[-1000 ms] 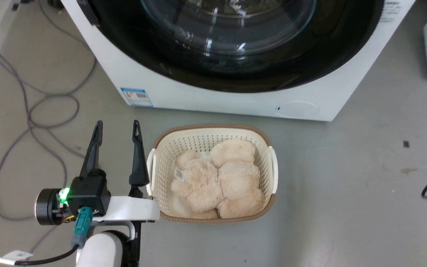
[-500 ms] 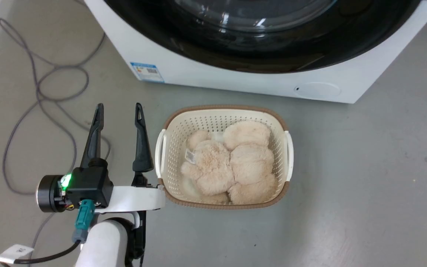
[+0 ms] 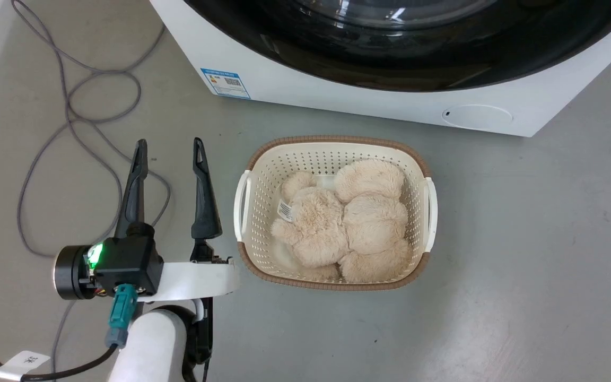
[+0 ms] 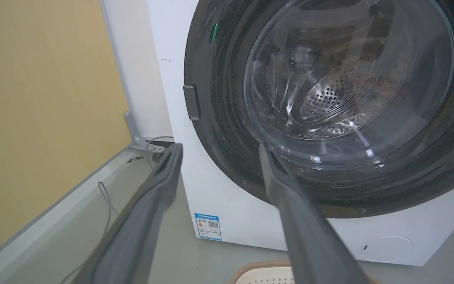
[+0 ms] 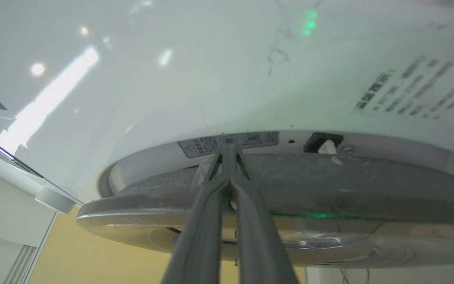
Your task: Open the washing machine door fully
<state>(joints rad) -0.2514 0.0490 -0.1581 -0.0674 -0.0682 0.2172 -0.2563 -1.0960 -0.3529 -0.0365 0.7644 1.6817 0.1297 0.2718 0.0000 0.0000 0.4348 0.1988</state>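
The left gripper [image 3: 169,151] hangs beside the basket [image 3: 337,142], fingers spread apart. On the front of the white washing machine [image 4: 246,225], the washing machine door [image 4: 211,118] is a glossy black disc with a bulging clear glass centre. The right gripper [image 5: 229,148] has its fingers pressed together, tips at the door's rim.

The door [image 3: 390,53] runs off the head view's top edge. The sticker [image 3: 225,83] print is too small to read. Blurred labels [image 5: 258,139] sit behind the right hand [image 5: 229,150], its grip on the rim unclear.
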